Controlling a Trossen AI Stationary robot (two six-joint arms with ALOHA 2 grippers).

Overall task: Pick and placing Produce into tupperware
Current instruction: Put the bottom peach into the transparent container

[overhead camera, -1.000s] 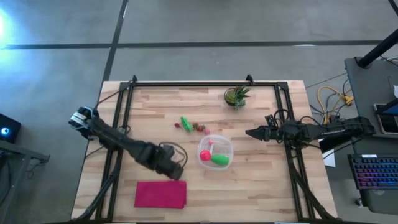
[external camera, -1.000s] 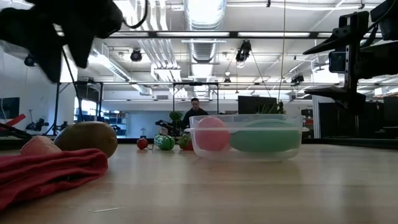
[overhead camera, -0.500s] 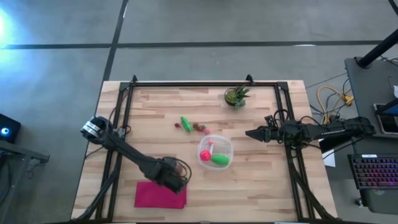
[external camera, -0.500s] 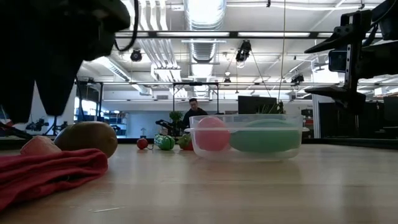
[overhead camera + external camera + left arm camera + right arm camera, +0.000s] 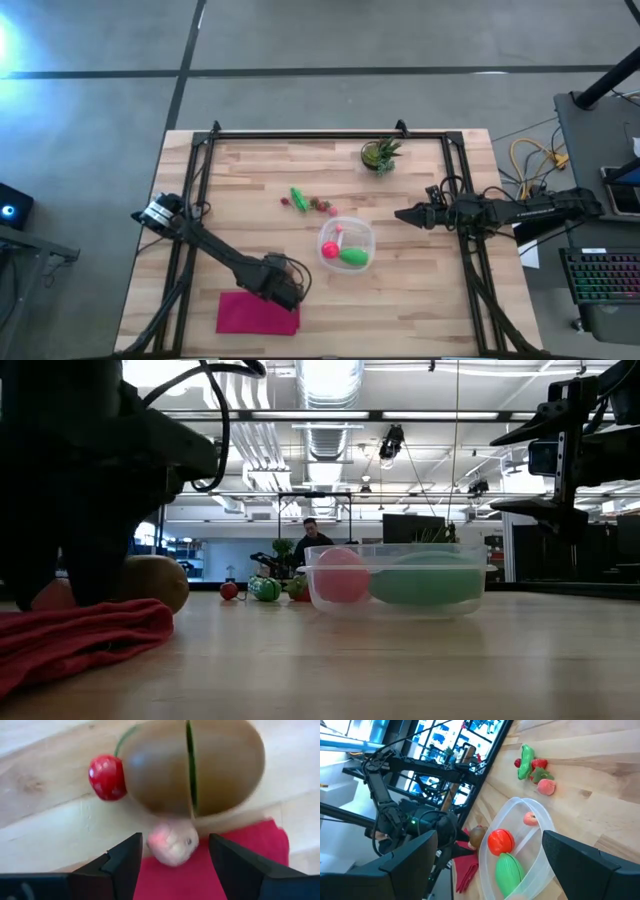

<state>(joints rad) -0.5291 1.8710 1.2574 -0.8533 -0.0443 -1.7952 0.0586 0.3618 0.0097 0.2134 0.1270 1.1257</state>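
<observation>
Left gripper (image 5: 172, 865) is right down at the magenta cloth's (image 5: 256, 312) edge, fingers spread wide around a small pink piece (image 5: 172, 841), nothing held yet; the brown kiwi-looking one (image 5: 192, 765) and a red cherry (image 5: 107, 776) sit just beyond. Mid-table, the tupperware (image 5: 347, 243) already holds a big green piece and some red/pink ones. Further back, a green pod (image 5: 298, 197) and little red bits wait. Right gripper (image 5: 403, 213) hangs open off to the side.
</observation>
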